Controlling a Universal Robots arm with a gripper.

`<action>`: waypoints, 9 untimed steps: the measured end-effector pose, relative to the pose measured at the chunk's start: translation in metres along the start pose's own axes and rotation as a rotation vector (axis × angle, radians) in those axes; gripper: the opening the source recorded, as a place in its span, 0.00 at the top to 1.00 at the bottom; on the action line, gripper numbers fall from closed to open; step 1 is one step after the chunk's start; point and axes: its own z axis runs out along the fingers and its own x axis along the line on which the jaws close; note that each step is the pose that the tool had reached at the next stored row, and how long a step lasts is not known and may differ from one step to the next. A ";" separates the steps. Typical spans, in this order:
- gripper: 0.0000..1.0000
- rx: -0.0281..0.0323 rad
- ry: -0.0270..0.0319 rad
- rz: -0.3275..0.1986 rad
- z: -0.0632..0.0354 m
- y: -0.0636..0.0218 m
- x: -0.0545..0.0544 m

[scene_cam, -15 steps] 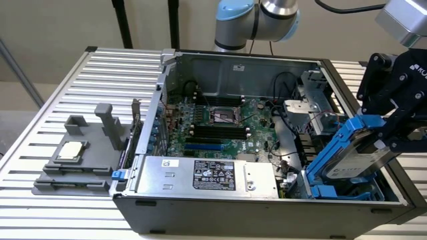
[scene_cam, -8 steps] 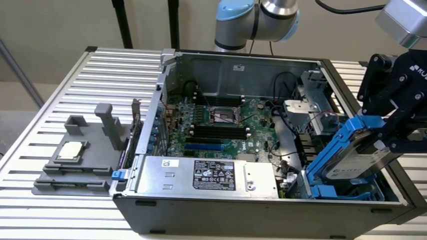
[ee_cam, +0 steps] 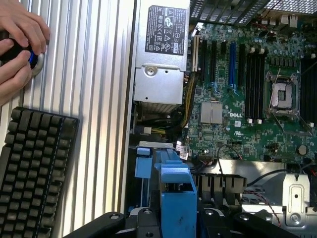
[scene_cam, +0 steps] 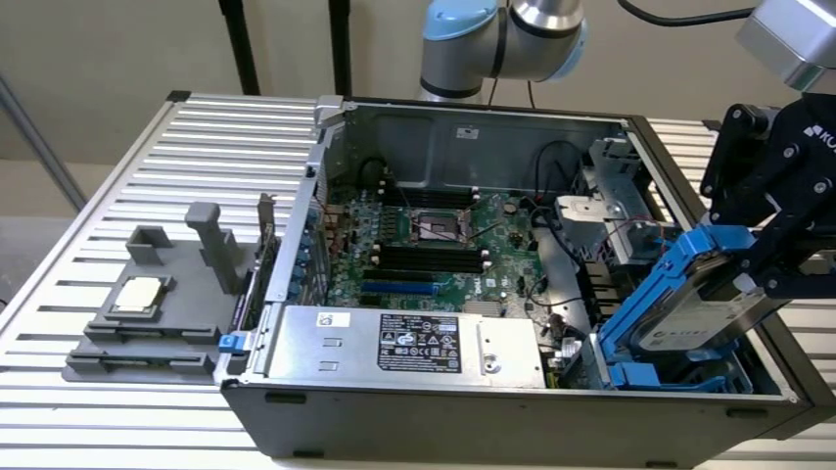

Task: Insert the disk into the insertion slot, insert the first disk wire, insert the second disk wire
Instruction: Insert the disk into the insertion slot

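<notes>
End effector (scene_cam: pixel 765 274) clamped on the disk (scene_cam: pixel 692 308) — flat silver slab (blue plastic frame) — tilted over the insertion slot (scene_cam: pixel 679 377).

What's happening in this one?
The robot arm's gripper is shut on the disk in its blue carrier. It holds the disk tilted over the insertion slot at the exterior view's right of the open computer case. The disk is not yet seated. A person's hands rest on a control beside a keyboard.
</notes>
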 end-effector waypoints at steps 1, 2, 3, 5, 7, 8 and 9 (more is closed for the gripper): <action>0.67 0.0000 0.0001 0.000 0.0000 0.0000 0.000; 0.67 0.0000 0.0003 0.000 0.0000 0.0000 0.000; 0.67 0.0000 0.0004 0.000 0.0001 0.0000 0.000; 0.67 0.0000 0.0004 0.000 0.0006 0.0000 0.000; 0.67 0.0000 0.0004 0.000 0.0012 -0.0001 0.000; 0.67 0.0000 0.0001 0.000 0.0017 -0.0001 0.000; 0.67 0.0000 0.0002 0.000 0.0020 -0.0001 0.000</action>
